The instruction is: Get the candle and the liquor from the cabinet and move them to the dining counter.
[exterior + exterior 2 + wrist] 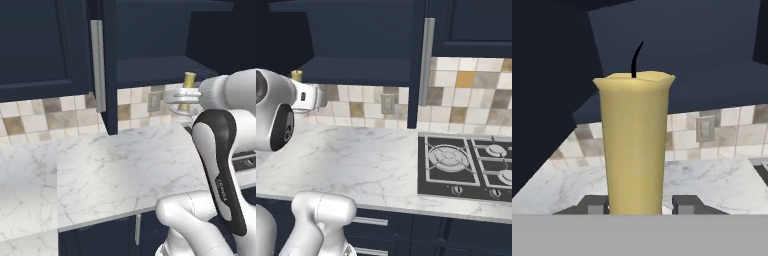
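Candle first: the tall pale-yellow wax candle (635,145) with its curved black wick stands upright between my hand's (641,206) two dark fingertips (684,204), one on each side of its base, so I read the hand as clenched on the candle. In the left base view the same candle (189,81) pokes up above round white discs just in front of my white wrist, held in the air above the white grey-veined marble bench (120,170) and just below the bottom shelf of the open dark navy wall cabinet (160,67). From the right base view I catch only a sliver of yellow (296,75) just above my white wrist. The cabinet's door stands open edge-on, with its long silver bar handle (97,65) vertical beside it. Behind the bench runs a beige and brown tiled wall with a pale socket plate (387,104). Well off to my right, a black gas hob (466,167) with grey burner rings is set into the bench.
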Robot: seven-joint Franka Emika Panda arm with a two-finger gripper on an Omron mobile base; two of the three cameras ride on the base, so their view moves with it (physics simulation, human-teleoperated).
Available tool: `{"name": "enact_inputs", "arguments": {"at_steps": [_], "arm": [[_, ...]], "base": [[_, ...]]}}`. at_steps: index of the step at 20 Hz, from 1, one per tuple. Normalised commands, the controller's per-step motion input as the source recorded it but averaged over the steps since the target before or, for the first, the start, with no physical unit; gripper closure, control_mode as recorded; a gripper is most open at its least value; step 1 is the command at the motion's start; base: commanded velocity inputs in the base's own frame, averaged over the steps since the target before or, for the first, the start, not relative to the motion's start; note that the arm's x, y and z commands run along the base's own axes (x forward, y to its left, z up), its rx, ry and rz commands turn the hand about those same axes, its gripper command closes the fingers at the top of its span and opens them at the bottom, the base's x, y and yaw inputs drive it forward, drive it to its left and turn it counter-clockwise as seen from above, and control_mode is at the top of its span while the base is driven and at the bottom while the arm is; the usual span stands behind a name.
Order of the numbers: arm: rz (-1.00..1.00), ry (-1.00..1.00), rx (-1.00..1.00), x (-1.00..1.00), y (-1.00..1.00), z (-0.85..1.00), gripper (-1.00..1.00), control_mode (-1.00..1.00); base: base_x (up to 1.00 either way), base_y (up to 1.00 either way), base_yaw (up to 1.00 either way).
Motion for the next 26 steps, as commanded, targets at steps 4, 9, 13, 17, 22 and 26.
{"name": "enact_inputs", "arguments": {"at_steps": [4,9,13,17,22,26], "arm": [[-0.05,0.02,-0.08,-0.64,-0.24,-0.23,1.0,-1.0],[0.0,0.08,-0.01,-0.55,-0.38,-0.2,1.0,-1.0],[0.0,0.13,-0.01,-0.44,-0.32,-0.25,1.0,-1.0],[0.0,0.14,0.0,-0.33,-0.2,-0.22,1.0,-1.0],[0.0,0.01,0.0,-0.02,-0.02,-0.01,1.0,-1.0],[0.0,0.0,0.0,0.0,0.0,0.0,1.0,1.0]], "base": [[0.0,0.0,0.0],[0.0,0.0,0.0],[0.0,0.0,0.0],[0.0,0.0,0.0],[0.0,0.0,0.0],[-0.05,0.0,0.0]]}}
